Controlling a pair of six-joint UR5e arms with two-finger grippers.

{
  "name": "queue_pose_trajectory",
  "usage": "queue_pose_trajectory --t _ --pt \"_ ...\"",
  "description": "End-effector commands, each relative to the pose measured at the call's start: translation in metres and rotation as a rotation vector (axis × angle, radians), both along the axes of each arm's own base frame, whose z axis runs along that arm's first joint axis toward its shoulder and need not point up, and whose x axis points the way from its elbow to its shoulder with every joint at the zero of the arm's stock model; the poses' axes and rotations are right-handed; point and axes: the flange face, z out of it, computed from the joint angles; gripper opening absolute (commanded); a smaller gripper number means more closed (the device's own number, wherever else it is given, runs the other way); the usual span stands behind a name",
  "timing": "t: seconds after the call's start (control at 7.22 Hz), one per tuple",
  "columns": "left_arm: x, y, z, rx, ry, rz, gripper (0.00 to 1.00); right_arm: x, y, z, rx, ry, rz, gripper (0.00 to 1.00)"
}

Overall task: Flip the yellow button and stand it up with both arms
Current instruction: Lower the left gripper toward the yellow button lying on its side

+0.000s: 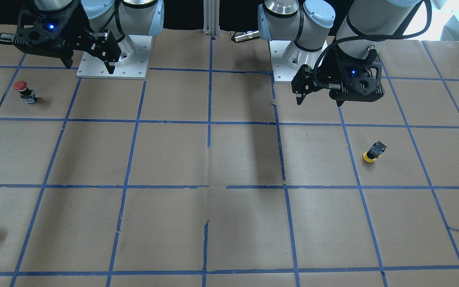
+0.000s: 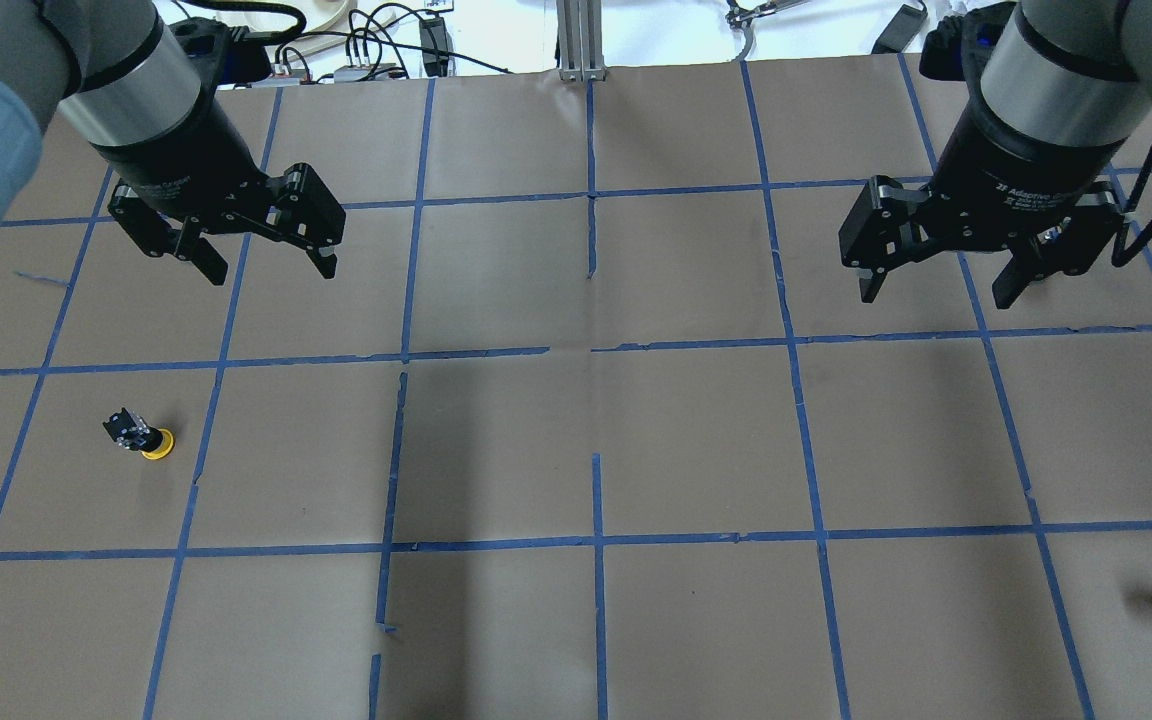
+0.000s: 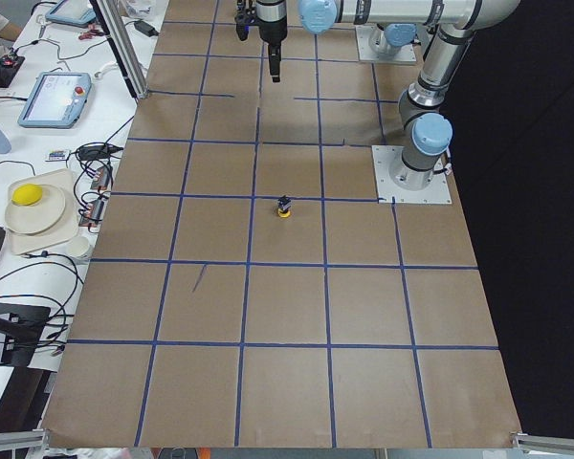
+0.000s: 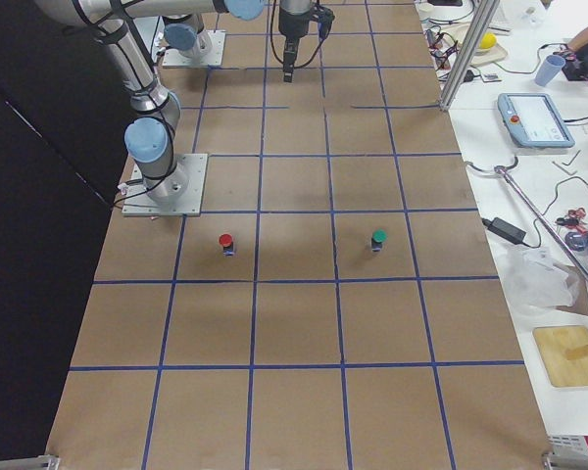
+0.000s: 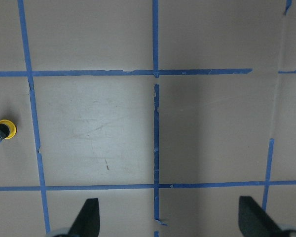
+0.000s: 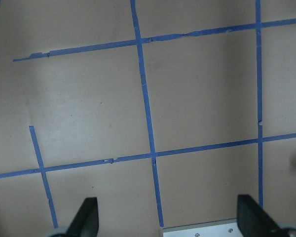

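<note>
The yellow button (image 2: 141, 436) rests cap-down near the desk's left edge. The left end effector (image 2: 271, 270) and right end effector (image 2: 934, 295) hang above the desk, fingers spread apart. If pinched on its round cap, it might skitter away.

Soft, rather dim light lies on the tabletop (image 1: 237, 159); broad blurred shadows cross its middle, and the yellow button (image 1: 373, 152) throws a faint one. Glare whitens beyond the far edge.

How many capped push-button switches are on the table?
3: the yellow button on the robot's left; the red button on its right; the green button beside it, farther from the robot.
</note>
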Motion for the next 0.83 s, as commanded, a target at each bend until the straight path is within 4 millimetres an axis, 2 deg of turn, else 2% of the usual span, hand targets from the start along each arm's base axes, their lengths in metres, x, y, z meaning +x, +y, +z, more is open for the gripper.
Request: queue_pose_trajectory --t 0.0,0.14,0.28,0.69 --pt "0.0 0.01 0.002 -0.005 -0.01 -0.013 0.99 0.0 0.0 0.0 0.001 0.001 0.003 1.0" --pt "0.009 0.011 0.001 -0.003 -0.007 -0.097 0.99 0.0 0.0 0.0 -0.005 0.0 0.003 1.0" --pt "0.028 0.009 -0.009 0.011 0.004 -0.205 0.99 0.0 -0.001 0.001 -0.006 0.0 0.005 1.0" --pt "0.134 0.007 -0.046 0.054 -0.025 -0.385 0.99 0.0 -0.001 0.001 -0.006 0.001 0.006 1.0"
